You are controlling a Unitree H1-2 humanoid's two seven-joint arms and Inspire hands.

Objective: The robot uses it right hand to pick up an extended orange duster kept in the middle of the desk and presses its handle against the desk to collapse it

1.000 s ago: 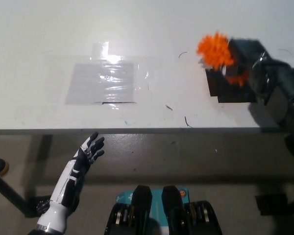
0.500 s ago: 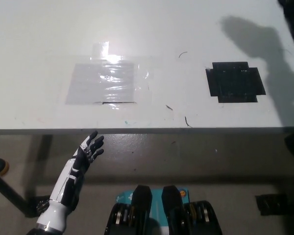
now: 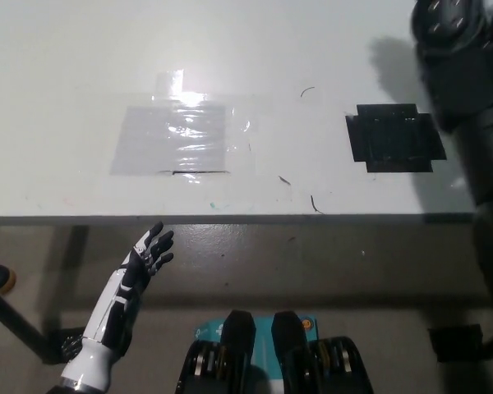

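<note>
Left robot hand (image 3: 152, 249) resting low at the lower left, below the front edge of the bench (image 3: 82, 49), held over the floor with fingers spread apart and grasping nothing. Right arm (image 3: 464, 90) reaching in along the right side, black, stretching up over the far right corner of the bench, with its shadow cast on the white surface beside it. Right robot hand itself not seen, cut off by the upper edge; cannot tell whether clenched or released. Orange duster nowhere visible on the bench; cannot tell where. Black tape patch (image 3: 394, 138) lying flat on the right part of the bench, just beside the right arm. Clear plastic sheet (image 3: 177, 135) taped flat near the middle left, well apart from the black patch.
</note>
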